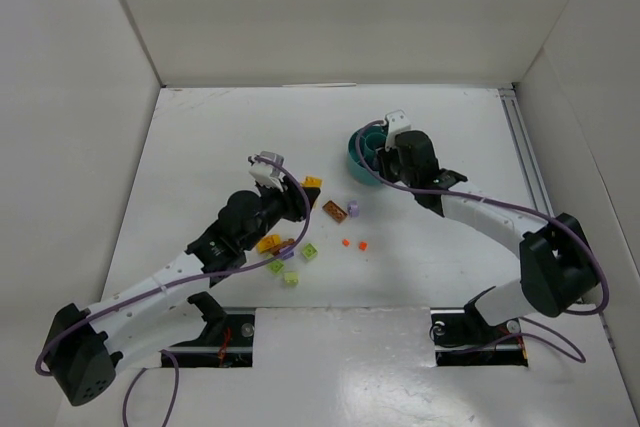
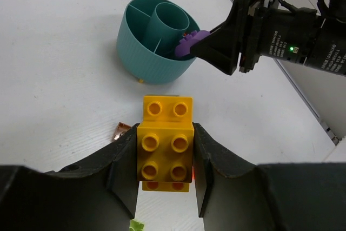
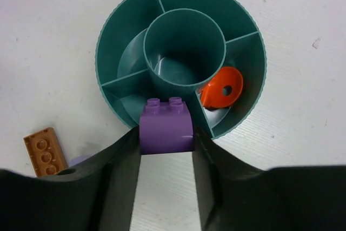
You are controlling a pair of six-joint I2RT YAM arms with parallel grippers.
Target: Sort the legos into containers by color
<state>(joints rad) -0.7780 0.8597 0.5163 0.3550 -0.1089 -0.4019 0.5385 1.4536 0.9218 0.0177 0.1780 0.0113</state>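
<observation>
Legos (image 1: 310, 252) are barely sorted, by my reading. The teal dish (image 3: 108, 31) sits directly ahead of and below the right gripper (image 3: 166, 144). Only one of its compartments shows anything inside: the round orange-red piece (image 3: 223, 87), lying just right of the central cup (image 3: 186, 41) and ahead-right of that gripper's fingertips. The right gripper is clamped on a lilac brick (image 3: 166, 125) at the dish's near rim, not yet released; whether it hangs over a compartment or just outside the wall I cannot tell. The left gripper (image 2: 165, 155) is squeezed tight on a yellow brick (image 2: 165, 144), with the dish well ahead of it, so that brick has the whole trip to make. Beside and behind the left gripper the rest lie loose on the table (image 1: 200, 147): a brown plate (image 1: 336, 211), another lilac piece (image 1: 353, 207), lime green bricks (image 1: 291, 277) and two tiny orange-red bits (image 1: 346, 243), all waiting.
</observation>
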